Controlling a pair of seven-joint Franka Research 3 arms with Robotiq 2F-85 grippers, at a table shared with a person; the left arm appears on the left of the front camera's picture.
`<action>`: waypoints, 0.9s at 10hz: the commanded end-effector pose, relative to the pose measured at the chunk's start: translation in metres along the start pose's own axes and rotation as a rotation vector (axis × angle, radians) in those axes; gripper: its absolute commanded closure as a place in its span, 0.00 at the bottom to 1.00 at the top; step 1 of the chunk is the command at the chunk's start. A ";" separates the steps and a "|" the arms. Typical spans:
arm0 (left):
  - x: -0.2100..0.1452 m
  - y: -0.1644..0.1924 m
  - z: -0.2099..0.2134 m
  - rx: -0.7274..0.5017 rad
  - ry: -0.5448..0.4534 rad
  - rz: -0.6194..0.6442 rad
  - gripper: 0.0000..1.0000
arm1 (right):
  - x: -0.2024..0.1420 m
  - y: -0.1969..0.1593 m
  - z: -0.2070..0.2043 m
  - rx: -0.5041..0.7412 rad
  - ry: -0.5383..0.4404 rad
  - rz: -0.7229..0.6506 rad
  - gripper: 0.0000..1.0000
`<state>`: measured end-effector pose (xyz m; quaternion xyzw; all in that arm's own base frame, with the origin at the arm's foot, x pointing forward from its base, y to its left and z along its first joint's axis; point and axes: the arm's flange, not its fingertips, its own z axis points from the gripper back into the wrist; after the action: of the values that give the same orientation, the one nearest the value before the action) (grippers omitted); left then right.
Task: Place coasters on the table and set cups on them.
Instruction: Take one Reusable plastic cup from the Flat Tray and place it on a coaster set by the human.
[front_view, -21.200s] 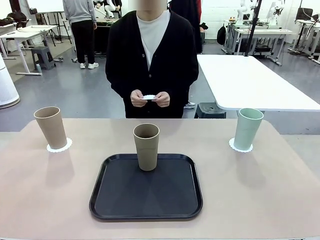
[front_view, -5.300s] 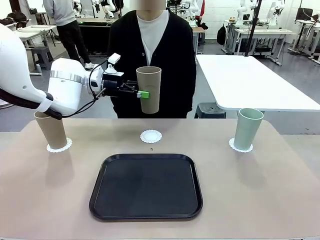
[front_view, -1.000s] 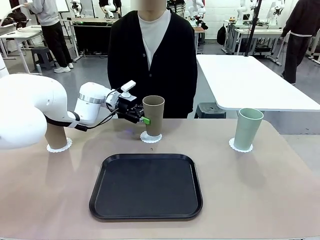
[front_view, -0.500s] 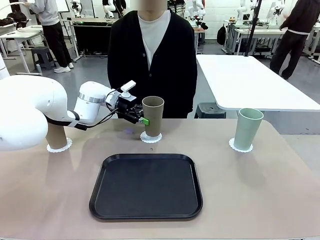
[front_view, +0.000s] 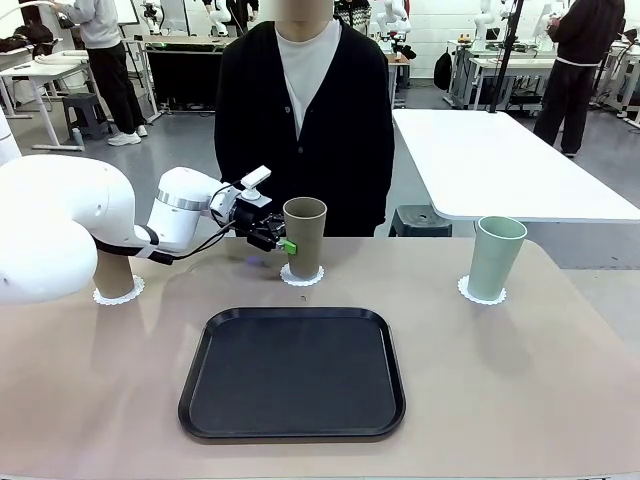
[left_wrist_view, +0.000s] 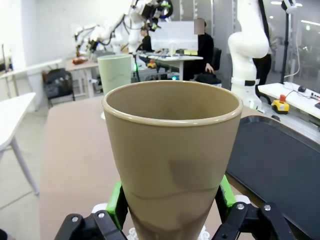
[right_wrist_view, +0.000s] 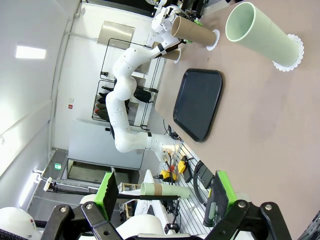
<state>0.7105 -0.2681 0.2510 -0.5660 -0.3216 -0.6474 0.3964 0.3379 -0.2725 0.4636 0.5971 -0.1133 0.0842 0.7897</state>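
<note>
While people move among white tables behind, left fingers (front_view: 288, 245) clamp a tan cup (front_view: 304, 236) on the beige table (front_view: 500, 380); right fingers (right_wrist_view: 162, 192) apart

tan cup (front_view: 304, 234), mint cup (front_view: 496, 256), black tray (front_view: 292, 373)

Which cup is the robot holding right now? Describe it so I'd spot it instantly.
Start at the black tray and look just beyond its far edge. There a tan cup stands on a white coaster, the left gripper around it. The other tan cup has no gripper on it.

L cup (front_view: 113, 276) mostly behind arm (front_view: 60, 235)
</note>
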 end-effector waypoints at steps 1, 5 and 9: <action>0.004 0.013 0.007 -0.032 0.023 0.021 0.13 | 0.000 0.000 0.001 0.003 -0.002 -0.004 0.00; 0.002 0.012 0.008 -0.039 0.039 0.022 0.00 | 0.000 0.000 0.001 0.003 -0.002 -0.004 0.00; 0.002 0.011 0.011 -0.045 0.047 0.030 0.00 | 0.000 0.000 0.001 0.003 -0.002 -0.004 0.00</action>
<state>0.7103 -0.2649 0.2511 -0.5644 -0.3107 -0.6545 0.3955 0.3379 -0.2725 0.4636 0.5971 -0.1133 0.0842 0.7897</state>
